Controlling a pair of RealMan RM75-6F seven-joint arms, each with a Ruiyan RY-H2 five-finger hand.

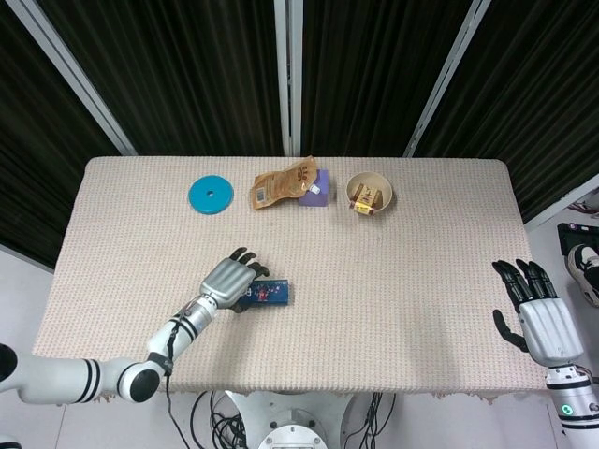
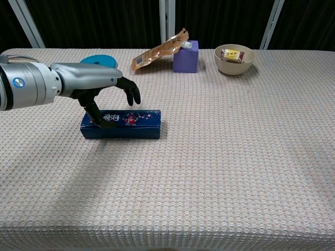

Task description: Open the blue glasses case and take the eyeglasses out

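Observation:
The blue glasses case (image 2: 137,124) lies closed on the woven tablecloth, left of the table's middle, with a flowered print on its lid. My left hand (image 2: 99,86) arches over the case's left half. Its thumb (image 2: 98,114) points down onto the lid near the front edge, and its fingers (image 2: 132,94) curve above the far side, apart from it. From the head view the left hand (image 1: 227,281) covers the left end of the case (image 1: 272,295). My right hand (image 1: 540,320) hovers open off the table's right front corner, holding nothing. No eyeglasses are visible.
Along the far edge stand a blue disc (image 1: 211,195), a brown pouch (image 1: 279,184) leaning on a purple box (image 1: 318,193), and a beige bowl (image 1: 370,193) with wrapped snacks. The tablecloth (image 2: 225,157) is bare to the right of the case.

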